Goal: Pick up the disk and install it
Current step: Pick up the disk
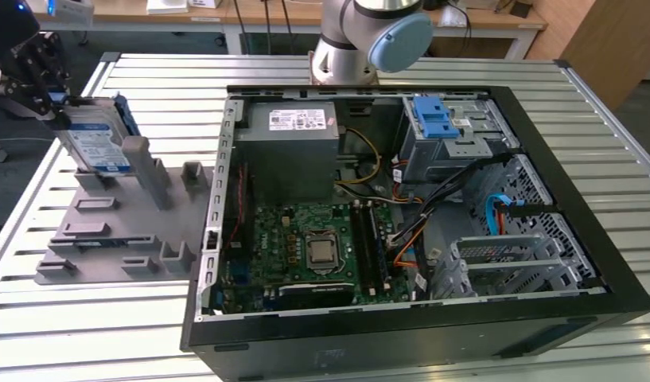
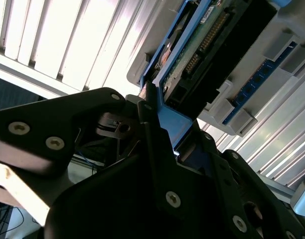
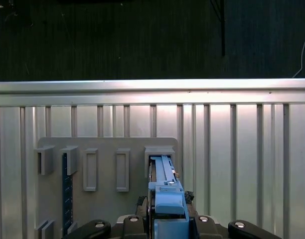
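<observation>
Jaws of the gripper (image 1: 60, 103) looked closed on the disk (image 1: 95, 143) — it stood upright between them, far end in the grey holder (image 1: 112, 231). Probably stiff, fairly heavy and shock-sensitive; the blue frame edges seemed the safest hold. Pad contact was hidden by the gripper body — how deep it sat in the slot was unclear.

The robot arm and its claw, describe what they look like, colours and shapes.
The arm is a silver-grey tube with a round light-blue cap on its joint. The claw is matte black, built of flat angular plates and linkage bars dotted with silver screw heads. The first wrist view shows the same black, screw-studded parts.
</observation>
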You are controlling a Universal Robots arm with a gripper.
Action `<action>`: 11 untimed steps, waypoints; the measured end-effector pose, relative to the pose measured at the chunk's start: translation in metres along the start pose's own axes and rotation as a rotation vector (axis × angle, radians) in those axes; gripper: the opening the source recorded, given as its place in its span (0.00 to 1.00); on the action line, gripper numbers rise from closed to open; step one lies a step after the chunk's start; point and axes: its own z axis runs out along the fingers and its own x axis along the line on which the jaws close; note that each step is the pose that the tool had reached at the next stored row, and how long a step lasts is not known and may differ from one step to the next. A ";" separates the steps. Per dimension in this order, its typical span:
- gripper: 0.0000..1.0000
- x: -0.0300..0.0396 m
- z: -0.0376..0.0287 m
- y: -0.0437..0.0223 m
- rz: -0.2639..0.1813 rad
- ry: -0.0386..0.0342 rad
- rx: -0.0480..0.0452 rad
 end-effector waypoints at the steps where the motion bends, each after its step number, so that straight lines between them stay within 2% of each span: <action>1: 0.36 0.0000 -0.0002 0.0000 0.000 0.0000 0.0000; 11: 0.36 0.0000 -0.0032 -0.0001 0.000 -0.0005 0.0001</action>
